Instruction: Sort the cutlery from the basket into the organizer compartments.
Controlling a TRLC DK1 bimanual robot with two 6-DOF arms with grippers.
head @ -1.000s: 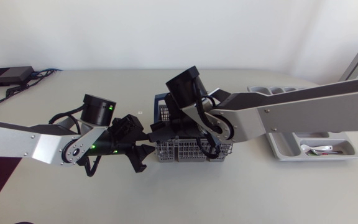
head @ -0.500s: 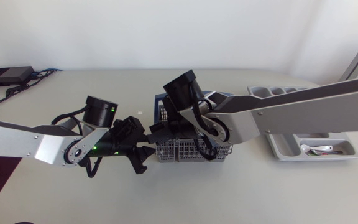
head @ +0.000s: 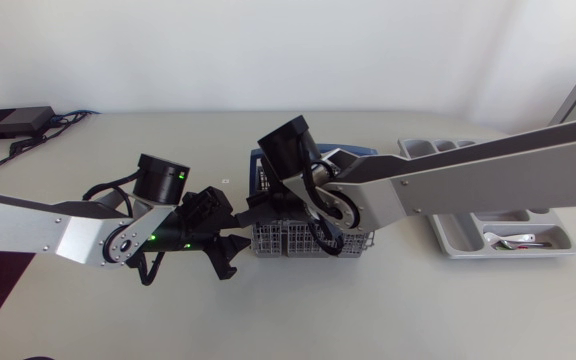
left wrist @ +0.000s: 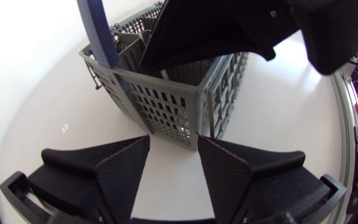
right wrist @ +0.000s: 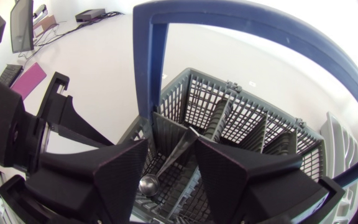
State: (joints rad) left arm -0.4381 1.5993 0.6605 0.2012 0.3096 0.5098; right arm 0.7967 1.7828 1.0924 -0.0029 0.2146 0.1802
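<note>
Right claw (right wrist: 171,150) shifted left, perhaps one spoon (right wrist: 162,168)

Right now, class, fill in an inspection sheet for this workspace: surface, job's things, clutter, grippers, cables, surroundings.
Surface: pale table.
Job's things: grey basket with a blue handle, mid-table, a spoon inside it; grey organizer on the right arm's side, holding silver cutlery.
Clutter: black box at the far left corner.
Grippers: left gripper open, at the basket's corner; right gripper open, at the top of the basket, the spoon between its fingers.
Cables: leads running from the black box.
Surroundings: white wall behind the table.
</note>
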